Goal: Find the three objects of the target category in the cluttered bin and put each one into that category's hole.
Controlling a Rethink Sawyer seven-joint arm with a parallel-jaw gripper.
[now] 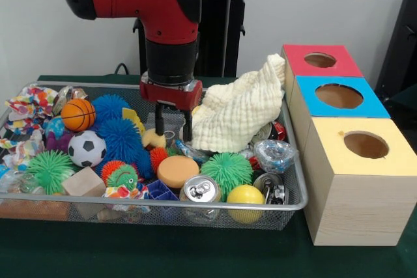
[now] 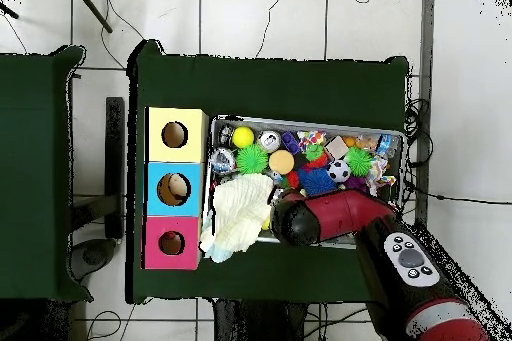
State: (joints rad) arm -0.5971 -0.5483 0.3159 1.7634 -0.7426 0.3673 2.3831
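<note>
The wire mesh bin holds a heap of toys, balls and cans; it also shows in the overhead view. My gripper hangs over the bin's back middle, open and empty, its fingertips just above the clutter. A small yellow toy lies below one finger. A cream cloth lies bunched right beside the gripper and hangs over the bin's rim. Three wooden boxes with holes stand next to the bin: red top, blue top, yellow top. In the overhead view the arm hides the gripper.
In the bin lie an orange basketball, a soccer ball, blue spiky balls, green spiky balls, a yellow ball, an orange disc, drink cans and a wooden block.
</note>
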